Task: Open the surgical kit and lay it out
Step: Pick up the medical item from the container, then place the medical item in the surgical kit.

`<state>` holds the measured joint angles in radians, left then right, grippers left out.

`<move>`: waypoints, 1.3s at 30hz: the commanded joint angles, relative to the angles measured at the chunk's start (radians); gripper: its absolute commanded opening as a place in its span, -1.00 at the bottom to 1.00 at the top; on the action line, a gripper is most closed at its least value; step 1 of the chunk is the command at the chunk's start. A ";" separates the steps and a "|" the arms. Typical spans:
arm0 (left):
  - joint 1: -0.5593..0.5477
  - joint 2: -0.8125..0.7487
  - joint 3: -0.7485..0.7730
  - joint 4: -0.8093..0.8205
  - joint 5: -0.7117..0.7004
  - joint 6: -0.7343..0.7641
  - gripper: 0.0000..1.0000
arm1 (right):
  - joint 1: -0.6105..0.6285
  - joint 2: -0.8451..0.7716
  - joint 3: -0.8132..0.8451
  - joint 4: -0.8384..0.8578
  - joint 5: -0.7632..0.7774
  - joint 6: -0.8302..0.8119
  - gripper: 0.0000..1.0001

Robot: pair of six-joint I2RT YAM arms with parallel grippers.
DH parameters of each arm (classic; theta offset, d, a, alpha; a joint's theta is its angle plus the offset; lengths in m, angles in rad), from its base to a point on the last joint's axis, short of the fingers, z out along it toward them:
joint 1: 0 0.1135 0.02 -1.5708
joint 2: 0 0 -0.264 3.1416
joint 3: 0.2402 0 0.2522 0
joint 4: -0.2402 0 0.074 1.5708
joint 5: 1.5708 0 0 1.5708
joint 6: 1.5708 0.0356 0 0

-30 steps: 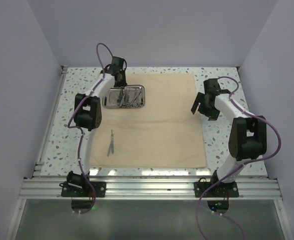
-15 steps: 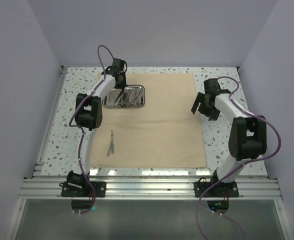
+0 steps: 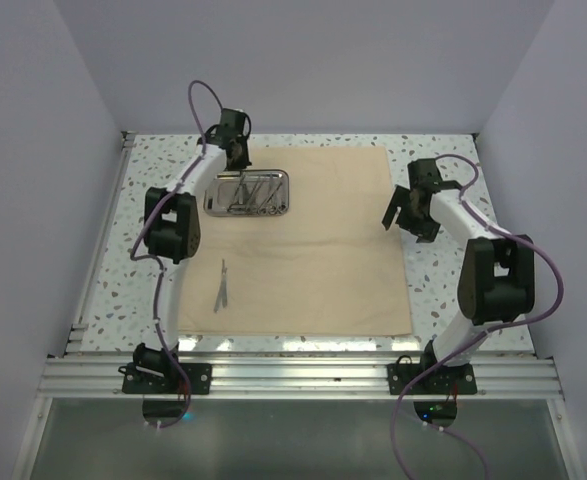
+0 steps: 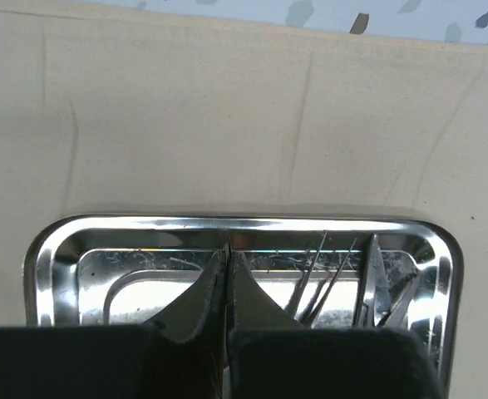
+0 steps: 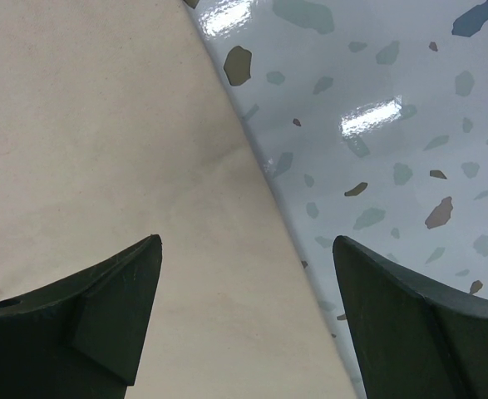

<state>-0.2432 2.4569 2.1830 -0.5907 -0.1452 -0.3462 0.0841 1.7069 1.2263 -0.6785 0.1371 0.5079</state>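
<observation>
Two hands in view. Left hand (image 4: 227, 253) is pressed together, tips down inside the steel tray (image 4: 227, 223) near its far rim, left of the instruments; whether anything thin is pinched between the tips cannot be told. Tray sits on the beige cloth (image 3: 313, 260), far-left part, long side parallel to the cloth's far edge. Several thin silver instruments (image 4: 327, 274) lie bunched in the tray, mostly in its right half as the left wrist camera sees it, some crossing each other. One pair of tweezers (image 3: 221, 285) lies apart on the cloth, near-left area, well clear of the tray. Cloth is spread flat on the speckled surface (image 3: 443, 290). Right hand (image 5: 246, 242) is spread wide, gripping nothing, above the cloth's right edge, one finger over cloth, the other over bare surface.
</observation>
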 commanded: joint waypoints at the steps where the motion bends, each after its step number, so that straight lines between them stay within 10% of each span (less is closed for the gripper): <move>1: 0.005 -0.156 -0.008 0.042 -0.028 0.019 -1.00 | -0.001 -0.061 -0.011 0.016 -0.016 0.004 0.75; 20: 0.019 -0.329 -0.316 0.104 0.257 -0.109 -1.00 | -0.001 -0.122 -0.090 0.051 -0.067 0.011 0.75; 26: 0.120 -0.391 -0.687 0.646 0.709 -0.356 -1.00 | -0.001 -0.161 -0.117 0.051 -0.068 0.009 0.75; 39: 0.136 -0.323 -0.603 1.063 1.036 -0.600 -1.00 | -0.001 -0.243 -0.191 0.033 -0.056 0.004 0.75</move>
<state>-0.1051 2.1334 1.5215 0.2527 0.7734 -0.8154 0.0841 1.5108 1.0435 -0.6498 0.0845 0.5125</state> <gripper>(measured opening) 0.013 0.877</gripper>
